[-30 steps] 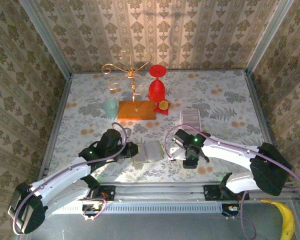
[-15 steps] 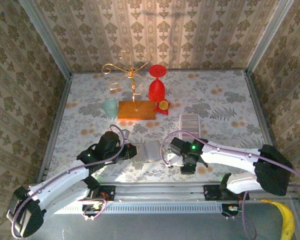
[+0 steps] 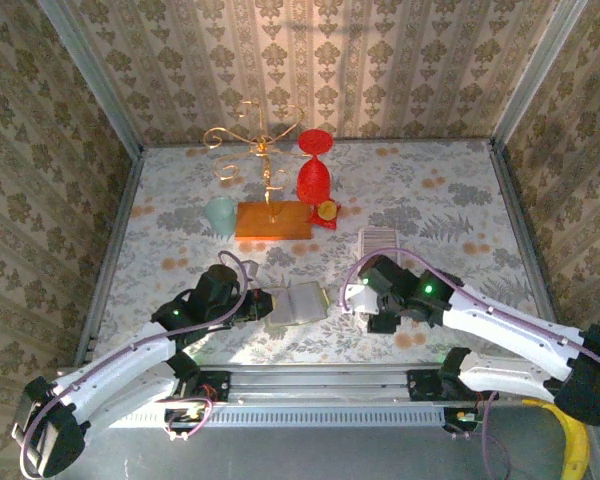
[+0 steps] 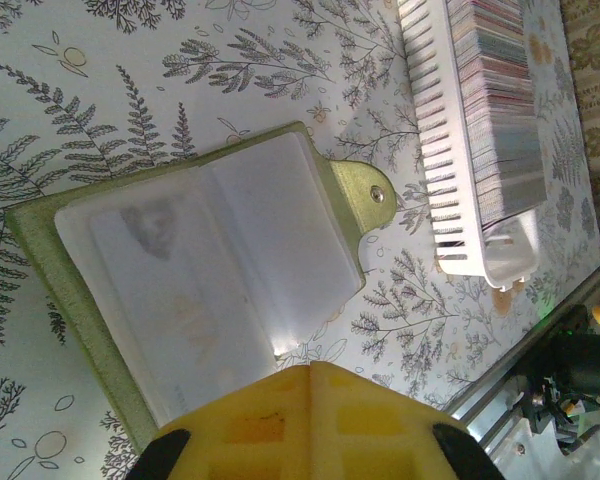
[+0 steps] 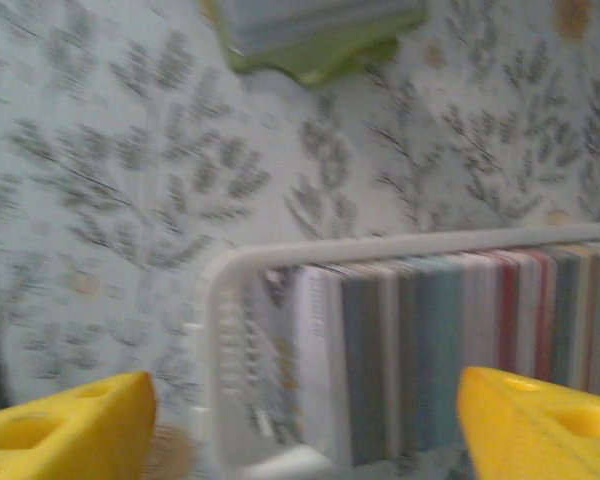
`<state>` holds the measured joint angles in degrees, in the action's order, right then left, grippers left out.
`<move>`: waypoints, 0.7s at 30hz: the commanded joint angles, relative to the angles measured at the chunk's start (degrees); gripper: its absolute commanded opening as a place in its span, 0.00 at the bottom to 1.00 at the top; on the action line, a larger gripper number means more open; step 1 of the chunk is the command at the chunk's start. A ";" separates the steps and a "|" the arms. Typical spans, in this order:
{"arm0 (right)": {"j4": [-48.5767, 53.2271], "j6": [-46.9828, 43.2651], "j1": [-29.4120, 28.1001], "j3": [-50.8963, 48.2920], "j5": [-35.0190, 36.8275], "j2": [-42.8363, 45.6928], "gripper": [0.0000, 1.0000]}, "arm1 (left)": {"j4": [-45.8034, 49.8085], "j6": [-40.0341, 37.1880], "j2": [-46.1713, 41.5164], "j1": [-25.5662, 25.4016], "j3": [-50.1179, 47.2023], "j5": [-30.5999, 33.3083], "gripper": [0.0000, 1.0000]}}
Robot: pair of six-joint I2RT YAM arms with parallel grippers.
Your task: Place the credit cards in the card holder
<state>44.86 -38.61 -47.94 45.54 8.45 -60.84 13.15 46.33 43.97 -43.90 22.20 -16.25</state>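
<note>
Damask-papered walls [image 3: 310, 60] enclose a sunlit, floral-patterned table [image 3: 450, 190].

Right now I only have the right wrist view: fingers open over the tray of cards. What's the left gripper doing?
Observer: Left gripper is shut, tips at the left edge of the card holder.
Operator: Holder open or folded?
Observer: Open, flat on the table, clear sleeves facing up, snap tab pointing toward the tray.
</note>
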 commanded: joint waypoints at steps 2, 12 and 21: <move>-7.16 -11.56 6.24 -3.78 4.76 -1.91 0.97 | -0.31 0.18 0.64 -0.39 1.25 0.69 0.00; -19.12 -16.06 8.66 -7.63 7.00 -6.57 1.00 | -2.53 -0.67 3.41 -0.38 1.18 0.00 0.00; -16.06 -16.23 8.62 -8.16 3.15 -7.26 1.00 | -3.13 -0.80 3.71 -0.29 0.66 0.17 0.00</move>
<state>28.88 -53.89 -39.53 38.11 13.10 -67.53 10.90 46.28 47.64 -43.90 22.20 -16.27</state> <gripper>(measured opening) 0.999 0.050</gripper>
